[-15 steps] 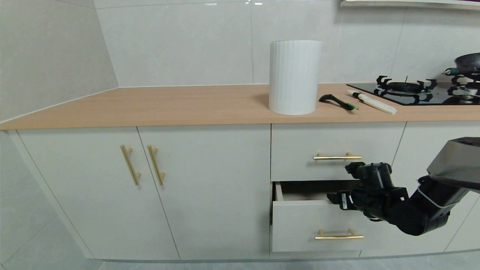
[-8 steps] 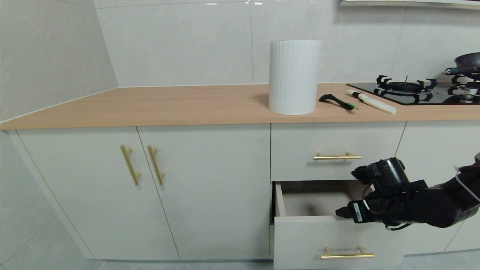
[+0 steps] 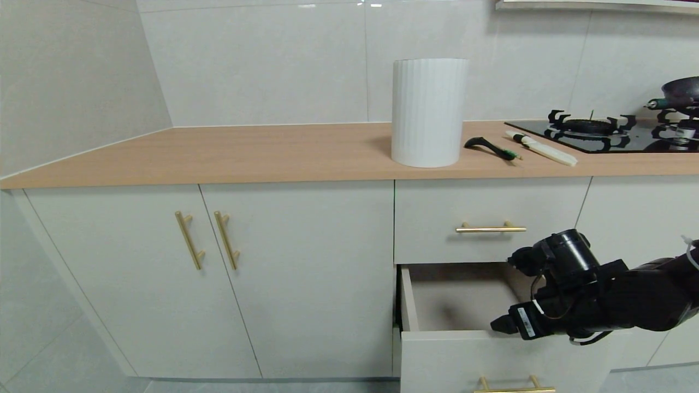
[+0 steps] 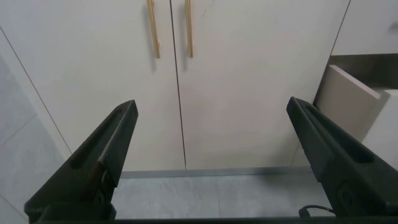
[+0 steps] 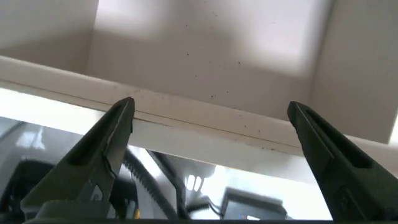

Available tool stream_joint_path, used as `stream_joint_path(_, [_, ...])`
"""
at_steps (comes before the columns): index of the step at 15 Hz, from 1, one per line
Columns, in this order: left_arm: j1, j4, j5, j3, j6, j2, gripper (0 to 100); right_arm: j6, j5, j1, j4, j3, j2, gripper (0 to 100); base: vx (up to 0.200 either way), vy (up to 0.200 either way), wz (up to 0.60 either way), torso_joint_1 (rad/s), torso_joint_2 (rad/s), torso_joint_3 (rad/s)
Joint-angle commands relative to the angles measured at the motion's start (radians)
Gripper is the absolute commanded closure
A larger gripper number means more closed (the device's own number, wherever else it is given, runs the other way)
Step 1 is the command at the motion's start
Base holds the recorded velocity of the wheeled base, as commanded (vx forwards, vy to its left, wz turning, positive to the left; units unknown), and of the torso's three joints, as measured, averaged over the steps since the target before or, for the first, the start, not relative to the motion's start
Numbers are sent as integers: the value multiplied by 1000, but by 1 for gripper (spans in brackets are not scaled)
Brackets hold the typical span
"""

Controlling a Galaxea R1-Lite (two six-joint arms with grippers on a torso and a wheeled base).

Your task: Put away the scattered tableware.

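Room to pass lies, apparently, above the front of the open drawer (image 3: 458, 297).

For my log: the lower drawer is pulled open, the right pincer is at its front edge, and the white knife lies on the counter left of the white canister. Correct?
Not quite: the head view shows the white knife lying right of the white canister, not left. The lower drawer is open, with the right pincer at its front edge.

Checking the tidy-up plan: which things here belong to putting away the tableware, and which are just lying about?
Job: black-handled utensil, white knife, open drawer, right gripper.
Lying about: white canister, stove, pan.
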Motion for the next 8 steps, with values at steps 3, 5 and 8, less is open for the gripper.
stream_joint_path(3, [0, 0, 0, 0, 0, 0, 0, -6, 1, 11, 23, 3, 6, 0, 0, 0, 0, 0, 0, 0])
stream_joint_path(5, [0, 0, 0, 0, 0, 0, 0, -15, 1, 12, 127, -21, -11, 0, 0, 0, 0, 0, 0, 0])
stream_joint_path(8, [0, 0, 0, 0, 0, 0, 0, -45, 1, 19, 284, -49, -52, 0, 0, 0, 0, 0, 0, 0])
